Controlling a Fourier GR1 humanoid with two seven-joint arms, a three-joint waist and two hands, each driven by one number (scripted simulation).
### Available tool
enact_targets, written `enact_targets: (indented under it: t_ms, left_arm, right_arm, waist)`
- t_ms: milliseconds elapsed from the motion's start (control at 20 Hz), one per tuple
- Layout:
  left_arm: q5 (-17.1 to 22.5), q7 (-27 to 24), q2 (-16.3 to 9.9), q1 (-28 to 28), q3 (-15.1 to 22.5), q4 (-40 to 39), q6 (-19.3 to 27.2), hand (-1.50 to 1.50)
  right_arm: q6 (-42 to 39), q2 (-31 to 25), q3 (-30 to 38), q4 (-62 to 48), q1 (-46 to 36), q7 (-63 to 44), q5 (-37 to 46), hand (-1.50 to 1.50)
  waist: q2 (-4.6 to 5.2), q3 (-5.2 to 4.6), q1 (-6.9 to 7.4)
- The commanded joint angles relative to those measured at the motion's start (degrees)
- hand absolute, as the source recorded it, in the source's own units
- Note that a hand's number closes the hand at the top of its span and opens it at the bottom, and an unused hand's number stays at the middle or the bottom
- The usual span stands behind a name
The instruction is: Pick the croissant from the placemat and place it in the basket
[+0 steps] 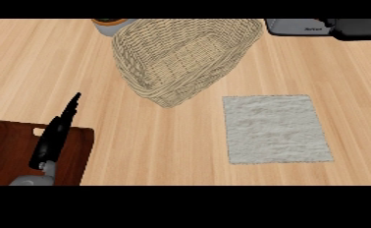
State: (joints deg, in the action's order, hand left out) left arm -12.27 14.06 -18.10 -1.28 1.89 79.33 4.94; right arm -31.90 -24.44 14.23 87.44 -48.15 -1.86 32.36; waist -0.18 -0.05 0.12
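Head view, looking steeply down at a pale wooden counter (167, 143). One woven wicker basket (181, 57) at upper centre, upright with its opening facing up; nothing visible inside. One grey fabric placemat (275, 128) at lower right, near the basket but apart from it, lying flat and bare. No croissant visible anywhere: not on the placemat, not in the basket, not in a hand. Impossible to say where it is.

Two hands: left hand (56, 136) at lower left, black fingers straight and pointing up the counter, holding nothing, resting above one dark brown cutting board (80, 153) at the lower left corner. Right hand only partly in view at the top right edge, so its state unknown.

Also present: one grey appliance (304, 27) at the top right edge, and one small orange-rimmed container (110, 24) just behind the basket's left rim, partly hidden.

Progress, as a judgement: placemat already free of the croissant, yet basket apparently unfilled. Pick possibly done, placing unconfirmed.
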Motion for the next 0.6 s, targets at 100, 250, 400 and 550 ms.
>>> enact_targets:
  t_ms: [100, 250, 400, 550]
  left_arm:
    - [-0.05, -2.92, -0.72, 0.69, -1.78, -1.56, -1.14, 0.00]
    - [-3.34, -2.36, 2.41, 1.16, 0.66, -1.26, 2.15, 0.00]
    - [-0.36, 1.68, -0.23, 0.26, -1.89, 2.48, -2.25, 0.00]
    - [-0.80, -4.48, 0.60, -0.72, -2.69, -4.34, -1.78, 0.00]
  right_arm:
    - [-4.86, 4.74, -3.36, 3.79, -5.53, -12.65, -3.28, 1.50]
    - [-2.84, 6.87, -4.97, -3.53, -11.92, -13.64, -2.63, 1.50]
    - [-0.89, 8.23, -7.02, -4.19, -9.48, -10.81, -1.93, 1.50]
    - [1.01, 12.04, -10.55, -4.99, -10.08, -13.89, 0.29, 1.50]
  waist:
    - [0.00, 0.00, 0.05]
    - [0.16, 0.00, 0.55]
    - [0.15, 0.04, 0.49]
    - [0.22, 0.01, 0.32]
